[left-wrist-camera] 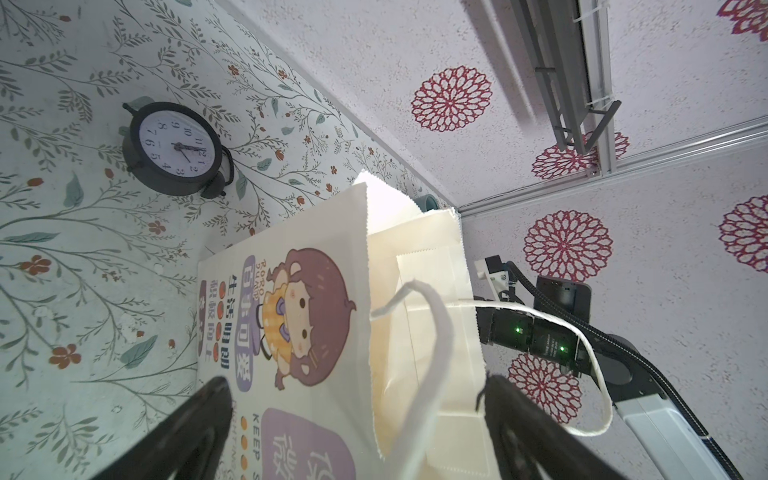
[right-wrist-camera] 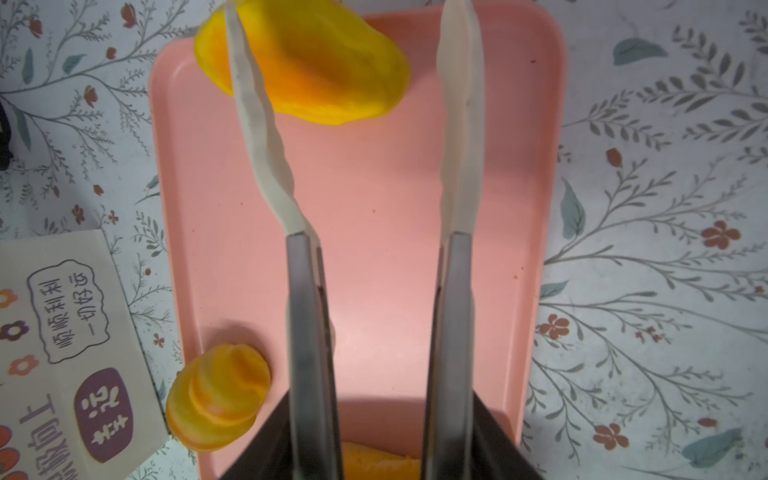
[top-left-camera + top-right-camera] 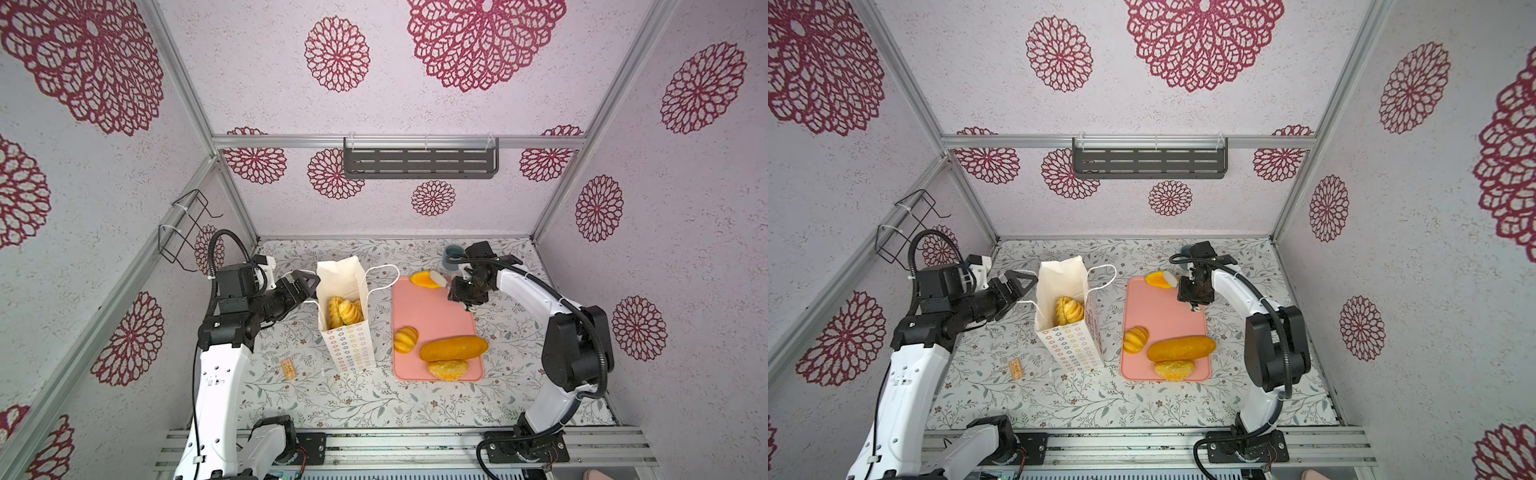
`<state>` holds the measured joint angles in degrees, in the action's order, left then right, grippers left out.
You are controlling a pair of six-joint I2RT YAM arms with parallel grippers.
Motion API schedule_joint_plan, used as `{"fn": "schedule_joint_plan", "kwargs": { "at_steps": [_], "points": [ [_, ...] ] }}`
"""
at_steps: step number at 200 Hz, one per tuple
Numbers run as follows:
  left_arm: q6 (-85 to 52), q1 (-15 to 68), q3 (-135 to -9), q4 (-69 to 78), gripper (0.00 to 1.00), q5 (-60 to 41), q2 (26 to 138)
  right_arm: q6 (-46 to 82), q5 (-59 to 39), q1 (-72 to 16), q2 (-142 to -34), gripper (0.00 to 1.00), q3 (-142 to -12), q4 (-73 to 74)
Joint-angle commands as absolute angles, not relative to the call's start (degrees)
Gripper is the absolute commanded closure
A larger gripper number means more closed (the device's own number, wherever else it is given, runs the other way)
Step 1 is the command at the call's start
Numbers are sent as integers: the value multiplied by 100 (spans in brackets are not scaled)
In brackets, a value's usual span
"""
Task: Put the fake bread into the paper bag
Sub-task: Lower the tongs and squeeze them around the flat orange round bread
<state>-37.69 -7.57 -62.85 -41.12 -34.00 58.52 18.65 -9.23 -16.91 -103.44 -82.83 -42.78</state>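
Note:
The white paper bag (image 3: 349, 332) (image 3: 1071, 328) (image 1: 316, 324) stands open with ridged fake bread (image 3: 345, 311) (image 3: 1069, 309) inside. My left gripper (image 3: 305, 280) (image 1: 357, 415) is open at the bag's rim, its jaws either side of the rim and cord handle. On the pink tray (image 3: 432, 316) (image 2: 374, 208) lie a ridged bun (image 3: 405, 339) (image 2: 220, 399), a long loaf (image 3: 454, 348) and an oval bun (image 3: 448, 369). A flat oval bread (image 3: 424, 279) (image 2: 316, 62) lies on the far rim. My right gripper (image 3: 461, 291) (image 2: 380, 440) is shut on tongs (image 2: 453, 291). The tong tips stand apart, one over the flat bread.
A small tan cracker piece (image 3: 288, 369) lies left of the bag. A blue-grey cup (image 3: 452, 254) stands behind the right gripper. A black alarm clock (image 1: 174, 147) lies on the table beyond the bag. A grey shelf (image 3: 419, 162) hangs on the back wall.

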Motion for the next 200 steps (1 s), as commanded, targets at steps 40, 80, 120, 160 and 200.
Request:
{"fn": "schedule_joint_plan", "kwargs": {
  "at_steps": [40, 80, 120, 160, 200],
  "points": [
    [-3705, -799, -6271, -3946, 2, -3401, 5897, 1428, -1386, -1617, -10693, 49, -8793, -4260],
    [-3702, -800, -6265, -3946, 2, -3401, 5897, 1392, -1655, -1615, -10784, 53, -8792, -4204],
    [-3766, -800, -6239, -3859, 2, -3427, 5917, 1507, -1864, -1634, -10485, 63, -8392, -3974],
    [-3756, -795, -6284, -3845, 2, -3404, 5930, 1664, -1969, -1652, -10055, 75, -7804, -3714],
    [-3760, -798, -6358, -3880, 1, -3419, 5941, 1917, -2072, -1661, -9413, 84, -7281, -3474]
  ]
}}
